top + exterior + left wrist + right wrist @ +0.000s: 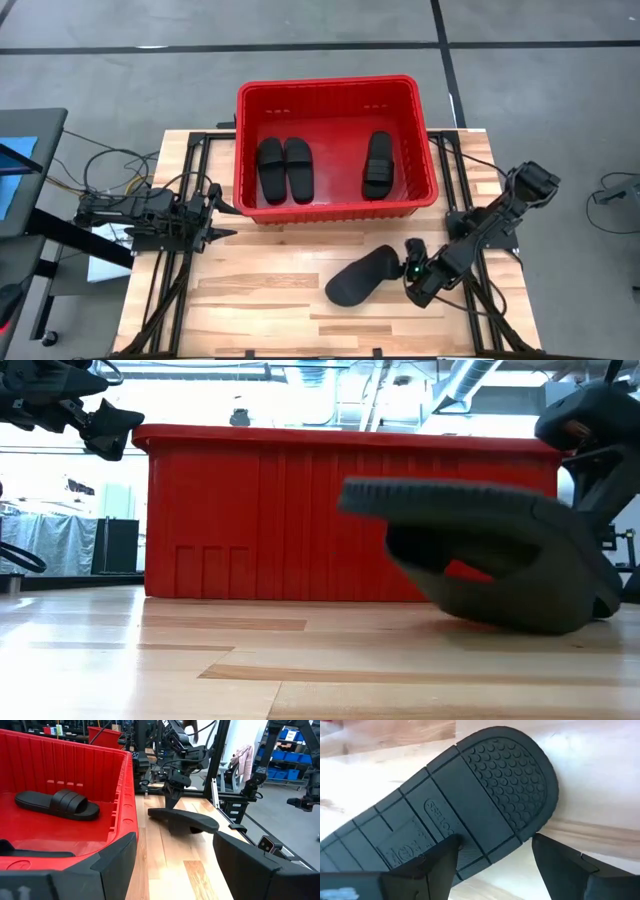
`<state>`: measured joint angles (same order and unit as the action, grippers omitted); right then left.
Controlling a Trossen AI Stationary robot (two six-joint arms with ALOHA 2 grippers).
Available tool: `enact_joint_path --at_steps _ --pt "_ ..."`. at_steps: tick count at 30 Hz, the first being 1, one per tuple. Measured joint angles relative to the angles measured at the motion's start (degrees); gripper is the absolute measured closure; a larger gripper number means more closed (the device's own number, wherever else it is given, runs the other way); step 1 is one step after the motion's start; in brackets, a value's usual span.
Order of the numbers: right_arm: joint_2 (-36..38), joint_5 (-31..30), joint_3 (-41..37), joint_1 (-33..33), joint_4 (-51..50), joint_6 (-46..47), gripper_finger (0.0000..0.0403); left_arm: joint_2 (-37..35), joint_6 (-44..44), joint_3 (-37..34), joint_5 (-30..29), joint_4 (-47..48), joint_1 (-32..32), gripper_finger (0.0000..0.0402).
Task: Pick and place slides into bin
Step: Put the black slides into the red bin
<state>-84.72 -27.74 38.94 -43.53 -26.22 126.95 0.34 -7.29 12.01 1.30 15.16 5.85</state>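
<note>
Three black slides lie in the red bin (330,93): two side by side at its left (284,168) and one at its right (378,165). The fourth slide (362,276) lies upside down on the table in front of the bin. It rests on its strap (500,595) with one end raised. My right gripper (413,272) is open at this slide's right end. In the right wrist view one finger (437,862) stands over the tread and the other (560,862) stands beside the rim. My left gripper (215,215) is open and empty at the bin's near left corner. My right gripper comes down from above at the slide's rounded right end (520,785). One finger overlaps the tread near the side rim (485,855). I cannot tell whether it touches the slide.
The bin's near wall (300,520) stands just behind the loose slide. Black frame rails (175,280) run along both table sides. Bare wood (260,300) lies to the left of the slide. Cables and a stand (40,200) lie off the table's left edge.
</note>
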Motion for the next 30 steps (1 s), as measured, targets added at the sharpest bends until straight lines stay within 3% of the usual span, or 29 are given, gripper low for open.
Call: enact_joint_path --at_steps 13,17,25,30 --pt "6.9 -1.7 0.0 0.0 0.6 -4.1 0.0156 0.0 0.0 0.0 0.0 0.0 0.0 0.0143" --pt "6.6 -1.5 0.0 0.0 6.3 -5.0 0.0156 0.0 0.0 0.0 0.0 0.0 0.0 0.0143" --pt "6.6 -3.8 0.0 0.1 21.3 -16.0 0.0156 0.0 0.0 0.0 0.0 0.0 0.0 0.0143" --pt "6.6 -3.9 3.4 1.8 31.4 -32.5 0.0156 0.0 0.0 0.0 0.0 0.0 0.0 0.0143"
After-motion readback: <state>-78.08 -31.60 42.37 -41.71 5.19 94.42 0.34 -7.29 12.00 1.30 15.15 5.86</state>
